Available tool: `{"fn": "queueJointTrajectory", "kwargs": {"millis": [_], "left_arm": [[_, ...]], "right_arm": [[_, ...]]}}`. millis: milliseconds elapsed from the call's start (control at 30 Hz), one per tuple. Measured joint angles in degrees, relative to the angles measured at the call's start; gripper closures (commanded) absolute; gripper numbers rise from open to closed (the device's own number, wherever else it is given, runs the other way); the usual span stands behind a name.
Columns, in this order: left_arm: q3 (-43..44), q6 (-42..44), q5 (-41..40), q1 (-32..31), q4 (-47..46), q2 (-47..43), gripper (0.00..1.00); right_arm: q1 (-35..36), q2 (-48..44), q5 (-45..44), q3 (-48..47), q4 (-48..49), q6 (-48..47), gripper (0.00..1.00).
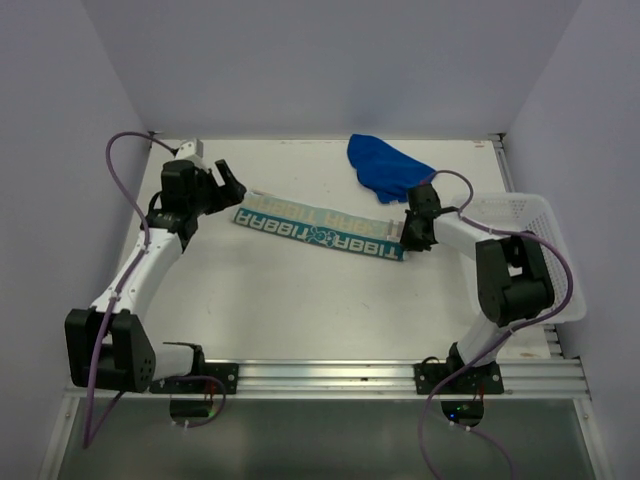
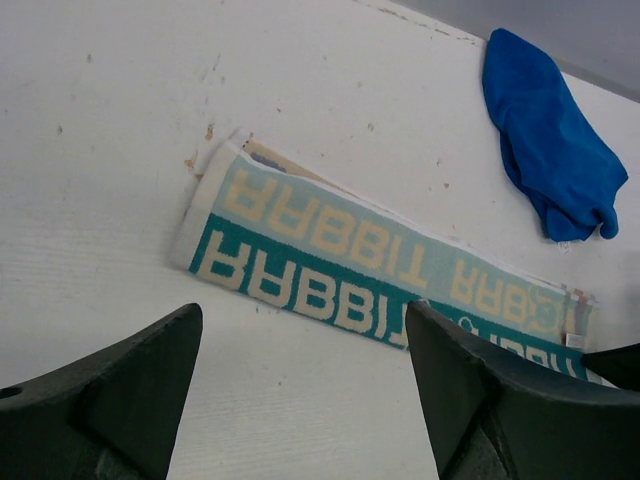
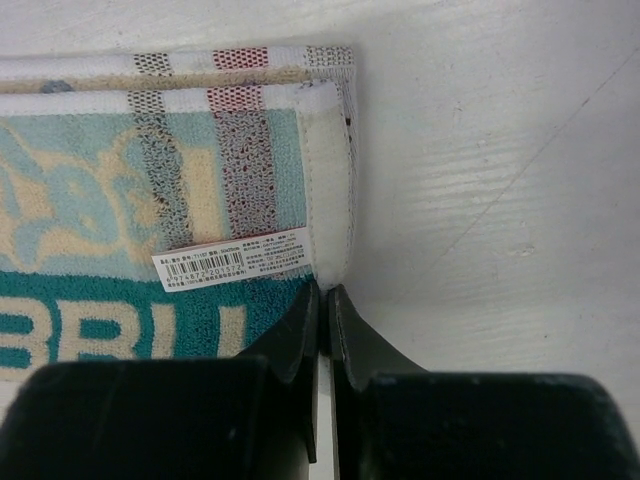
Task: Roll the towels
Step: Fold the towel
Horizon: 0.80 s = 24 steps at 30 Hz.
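From above, the patterned towel [image 1: 318,232] lies folded into a long strip across the middle of the desk [image 1: 300,310], its long axis running from my left side to my right, with the left end a little farther back; my left gripper [image 1: 233,185] sits just beside the left end, my right gripper [image 1: 408,238] at the right end; the blue towel [image 1: 385,165] is bunched at the back, nearer my right arm.

Through the left wrist, my left gripper [image 2: 303,340] stands wide open and empty above the strip's near edge; the patterned towel [image 2: 330,255] stretches away toward my right gripper.

Through the right wrist, my right gripper [image 3: 325,300] is closed to a sliver right at the end hem of the patterned towel [image 3: 200,200], beside its label [image 3: 235,262]; I cannot tell whether cloth is caught; I judge the roll should run from this end along the strip.
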<state>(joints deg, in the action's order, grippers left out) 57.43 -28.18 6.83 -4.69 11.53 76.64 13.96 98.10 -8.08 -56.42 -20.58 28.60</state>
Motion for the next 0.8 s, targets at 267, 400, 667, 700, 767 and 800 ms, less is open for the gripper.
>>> {"fn": "queueJointTrajectory", "kwargs": {"millis": [267, 400, 667, 700, 767, 800], "left_arm": [[-4.4, 3.3, -2.9, -3.3, 0.6, -7.7, 0.10], [-4.5, 3.8, -2.6, -3.7, 0.6, -7.6, 0.10], [-4.5, 3.8, -0.8, -3.7, 0.6, -7.6, 0.09], [-4.6, 3.8, -0.4, -3.7, 0.6, -7.6, 0.09], [-4.6, 3.8, 0.3, -3.7, 0.5, -7.6, 0.09], [-4.6, 3.8, 0.6, -3.8, 0.5, -7.6, 0.09]], "right_arm": [[0.2, -3.9, -0.7, -0.3, -8.7, -2.8, 1.00], [0.2, -8.6, -2.4, -3.0, -15.7, -4.5, 1.00], [0.2, -17.3, -6.7, -10.7, -25.9, -6.7, 1.00], [0.2, -17.9, -7.6, -11.3, -26.8, -6.9, 1.00], [0.2, -19.1, -9.0, -12.5, -29.0, -7.3, 1.00], [0.3, -19.6, -9.7, -13.0, -30.1, -7.6, 1.00]]}}
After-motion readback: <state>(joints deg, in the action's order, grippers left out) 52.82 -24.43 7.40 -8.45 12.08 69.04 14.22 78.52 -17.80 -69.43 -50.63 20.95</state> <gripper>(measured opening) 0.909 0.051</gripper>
